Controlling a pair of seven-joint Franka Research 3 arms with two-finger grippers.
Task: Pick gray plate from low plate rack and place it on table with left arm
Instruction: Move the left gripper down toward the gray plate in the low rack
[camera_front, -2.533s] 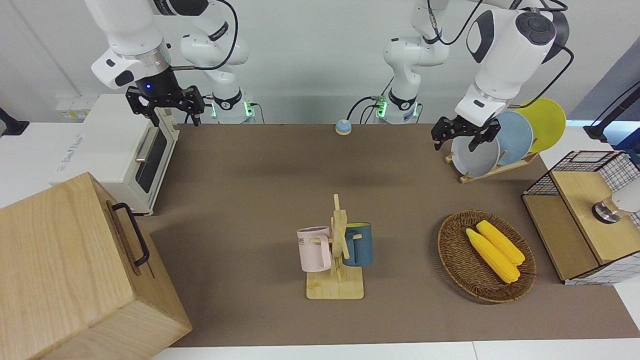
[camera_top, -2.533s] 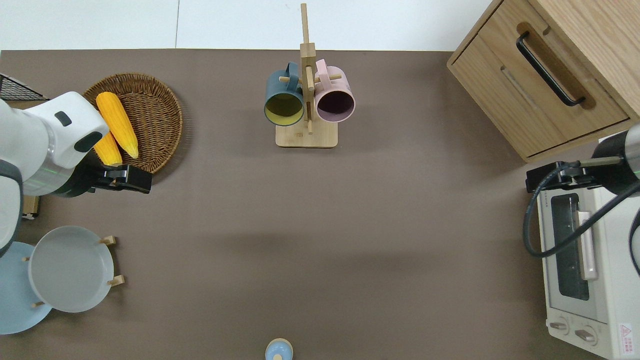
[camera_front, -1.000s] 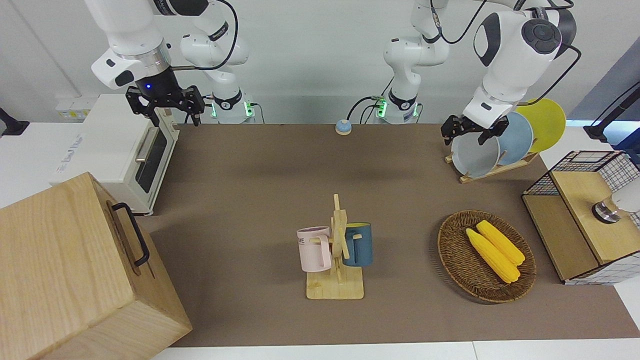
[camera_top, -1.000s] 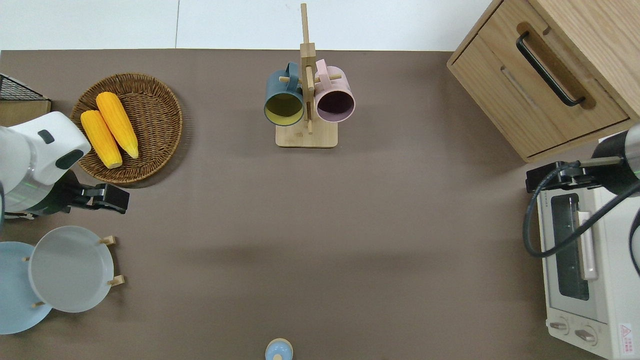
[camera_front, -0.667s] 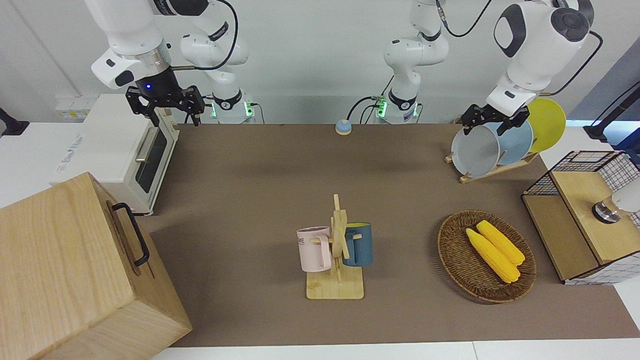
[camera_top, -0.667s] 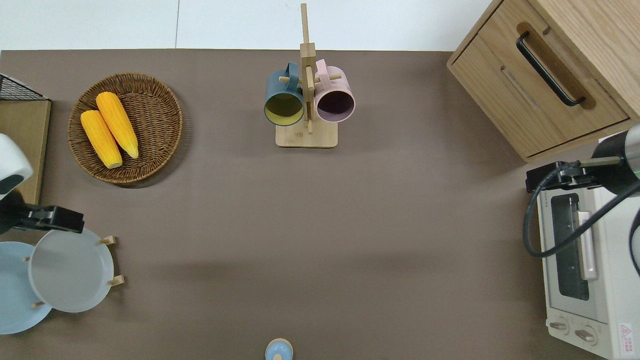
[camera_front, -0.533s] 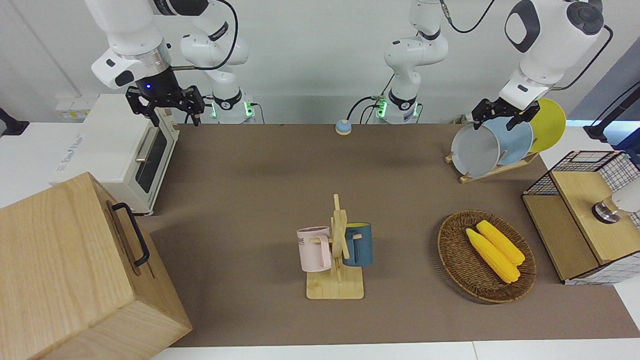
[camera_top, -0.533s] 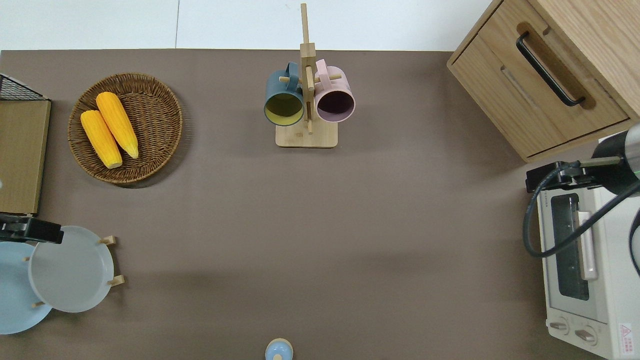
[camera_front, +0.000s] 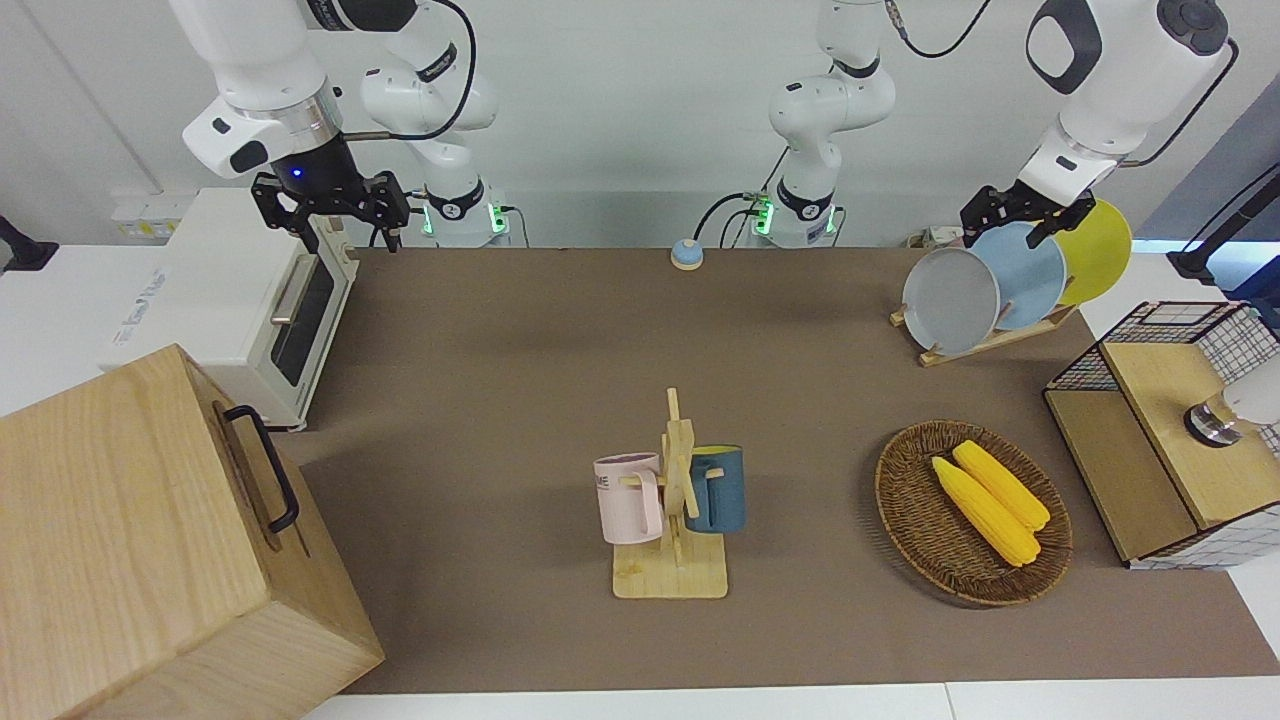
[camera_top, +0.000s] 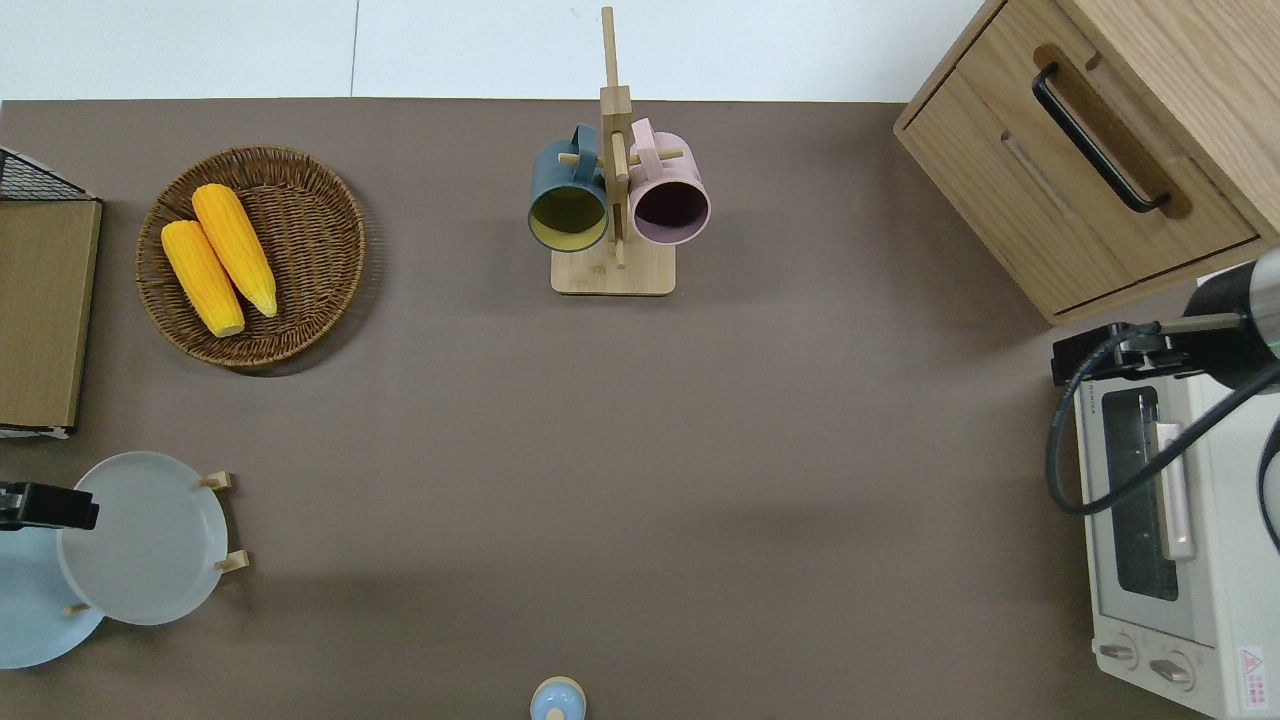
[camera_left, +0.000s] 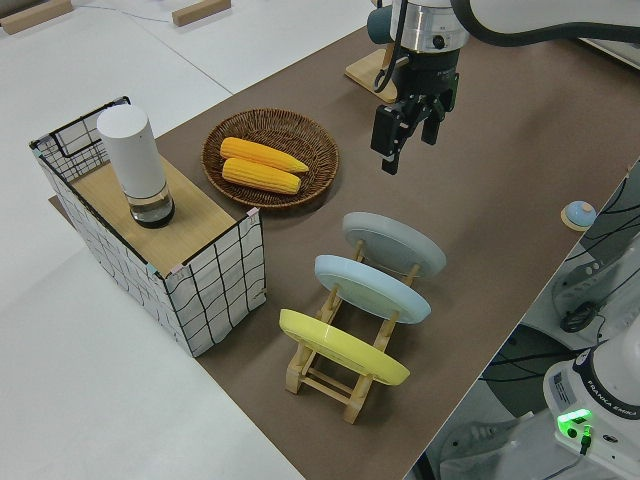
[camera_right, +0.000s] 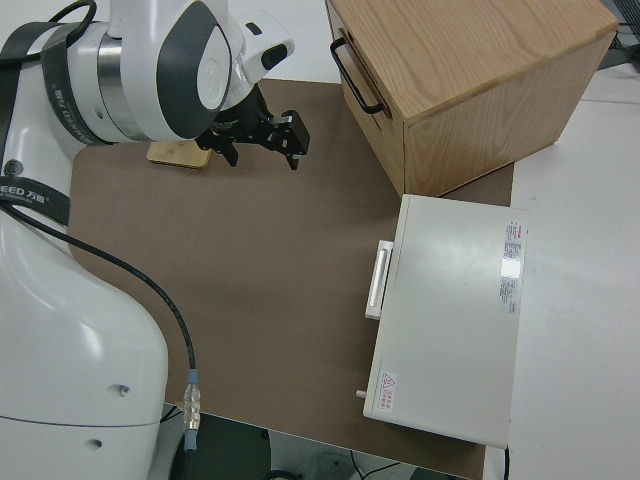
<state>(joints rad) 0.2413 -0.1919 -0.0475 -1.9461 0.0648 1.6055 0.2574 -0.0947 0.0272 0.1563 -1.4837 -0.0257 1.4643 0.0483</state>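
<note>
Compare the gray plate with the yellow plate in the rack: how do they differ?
The gray plate is pale gray; the yellow plate is bright yellow. The gray plate sits in the rack's end slot toward the table's middle, the yellow plate in the opposite end slot, with a blue plate between them. Both lean the same way, round and similar in size.

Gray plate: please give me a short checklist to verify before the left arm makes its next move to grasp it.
1. gray plate stands on edge in the low plate rack: ok.
2. left claw is open: ok.
3. Claw fingers around the gray plate's rim: not ok; the claw is above the plates.
4. Claw lined up with the gray plate, not the sky-blue plate: cannot tell; overhead it sits where the two overlap.
5. Bare table beside the rack for placing: ok.
6. Right arm parked: ok.
</note>
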